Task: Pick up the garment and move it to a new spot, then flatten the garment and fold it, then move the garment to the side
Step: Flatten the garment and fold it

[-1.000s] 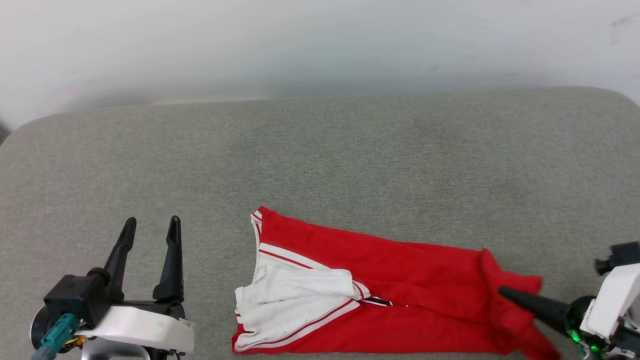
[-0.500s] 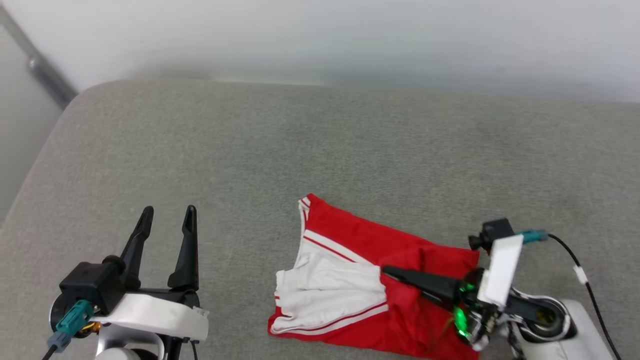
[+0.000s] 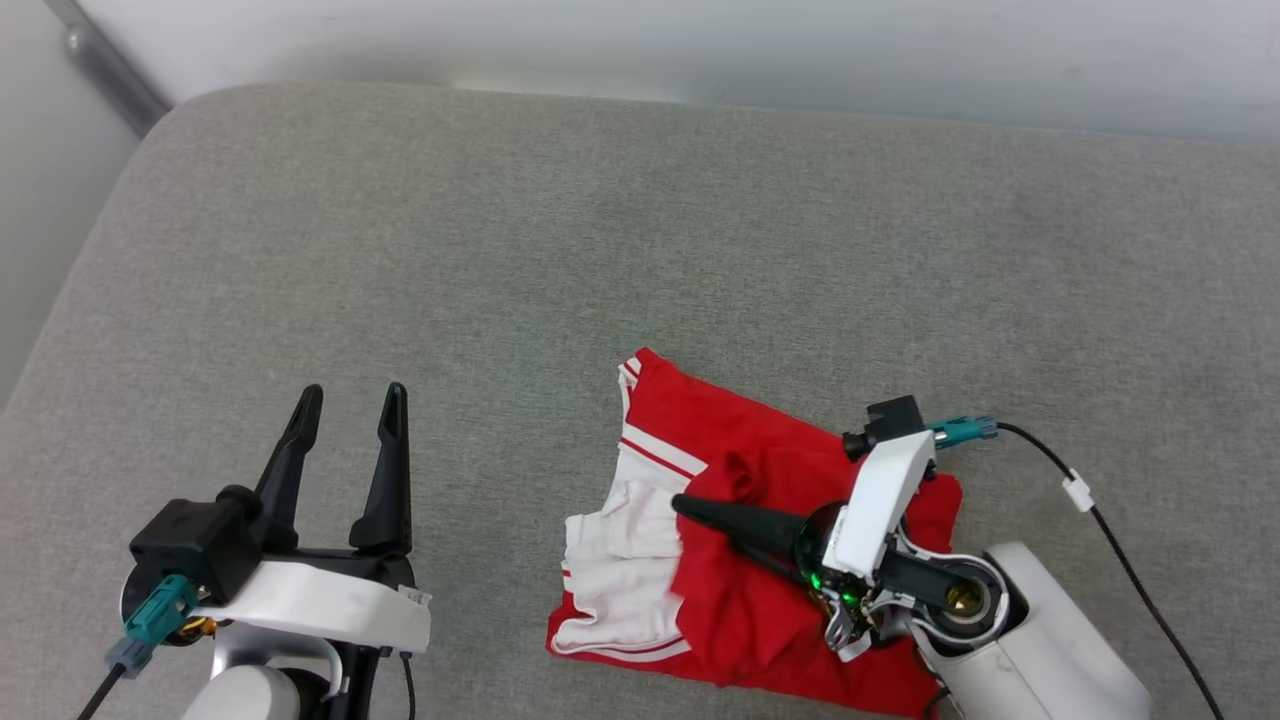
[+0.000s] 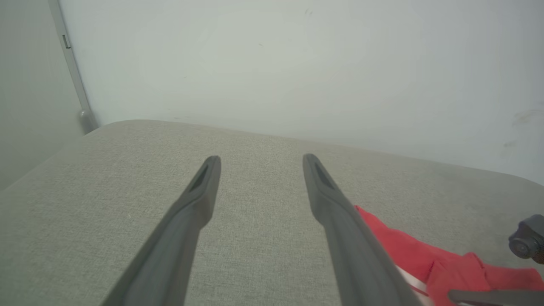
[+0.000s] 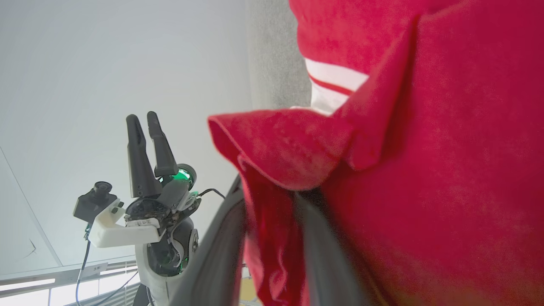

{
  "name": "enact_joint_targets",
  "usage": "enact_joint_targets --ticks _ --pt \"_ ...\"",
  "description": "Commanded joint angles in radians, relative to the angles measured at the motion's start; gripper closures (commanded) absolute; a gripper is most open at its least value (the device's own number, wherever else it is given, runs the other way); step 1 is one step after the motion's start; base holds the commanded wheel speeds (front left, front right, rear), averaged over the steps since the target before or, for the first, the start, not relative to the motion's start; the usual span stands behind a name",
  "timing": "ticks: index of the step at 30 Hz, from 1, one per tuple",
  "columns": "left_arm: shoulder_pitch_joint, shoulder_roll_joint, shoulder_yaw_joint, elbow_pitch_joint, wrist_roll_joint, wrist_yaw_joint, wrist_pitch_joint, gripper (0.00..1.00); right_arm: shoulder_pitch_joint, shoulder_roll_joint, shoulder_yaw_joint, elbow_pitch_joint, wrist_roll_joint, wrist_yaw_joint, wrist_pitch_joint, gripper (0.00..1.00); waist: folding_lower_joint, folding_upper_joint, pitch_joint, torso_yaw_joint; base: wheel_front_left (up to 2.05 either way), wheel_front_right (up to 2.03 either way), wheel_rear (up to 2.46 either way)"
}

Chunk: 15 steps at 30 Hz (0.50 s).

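The garment point(image 3: 740, 610) lay bunched on the grey padded surface point(image 3: 500, 250), between the two arms. The right end effector point(image 3: 686, 503) was opening to let go of a red fold of it; the left end effector point(image 3: 353, 392) stood with fingers apart, well clear

**Three cameras over one cushion**

The head camera is looking steeply down on the grey cushion point(image 3: 500, 250), left gripper point(image 3: 353, 392) and right gripper point(image 3: 682, 504). The left wrist camera is skimming low toward the white wall point(image 4: 297, 63). The right wrist camera is sitting tight against the red jersey point(image 5: 446, 170), shared by all three views.
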Motion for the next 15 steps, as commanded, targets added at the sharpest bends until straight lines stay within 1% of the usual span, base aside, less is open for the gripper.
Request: enact_joint_targets --ticks 1,4,7,8,9,11,15 --pt "-0.013 -0.002 0.002 0.007 0.003 -0.008 -0.007 0.00 -0.012 0.001 0.022 0.010 0.013 0.000 -0.013 0.00 0.0000 -0.0001 0.003 -0.009 0.00 0.00 0.00" --pt "-0.012 -0.001 0.007 0.015 0.004 -0.009 -0.010 0.00 -0.024 0.001 0.047 -0.024 0.024 0.000 -0.035 0.00 0.0000 -0.0001 -0.002 -0.026 0.00 0.00 0.00" --pt "-0.006 0.004 0.010 0.021 0.007 -0.010 -0.009 0.00 -0.029 -0.017 0.066 -0.085 -0.030 0.000 -0.077 0.00 0.0000 -0.0001 -0.015 -0.043 0.00 0.00 0.00" --pt "-0.006 0.004 0.010 0.021 0.007 -0.010 -0.009 0.00 -0.029 -0.017 0.066 -0.085 -0.030 0.000 -0.077 0.00 0.0000 -0.0001 -0.015 -0.043 0.00 0.00 0.00" --pt "-0.001 0.006 0.011 0.023 0.009 -0.007 -0.009 0.00 -0.029 -0.055 0.081 -0.136 -0.110 0.000 -0.140 0.00 0.0000 -0.0001 -0.024 -0.055 0.00 0.00 0.00" --pt "0.004 0.010 0.015 0.025 0.010 -0.001 -0.008 0.00 -0.027 -0.098 0.105 -0.175 -0.221 0.000 -0.221 0.00 0.0000 -0.0001 -0.033 -0.069 0.00 0.00 0.00" --pt "0.019 0.018 0.025 0.026 0.015 0.013 -0.006 0.00 -0.022 -0.180 0.113 -0.178 -0.484 0.000 -0.392 0.00 0.0000 -0.0001 -0.052 -0.102 0.00 0.00 0.00"
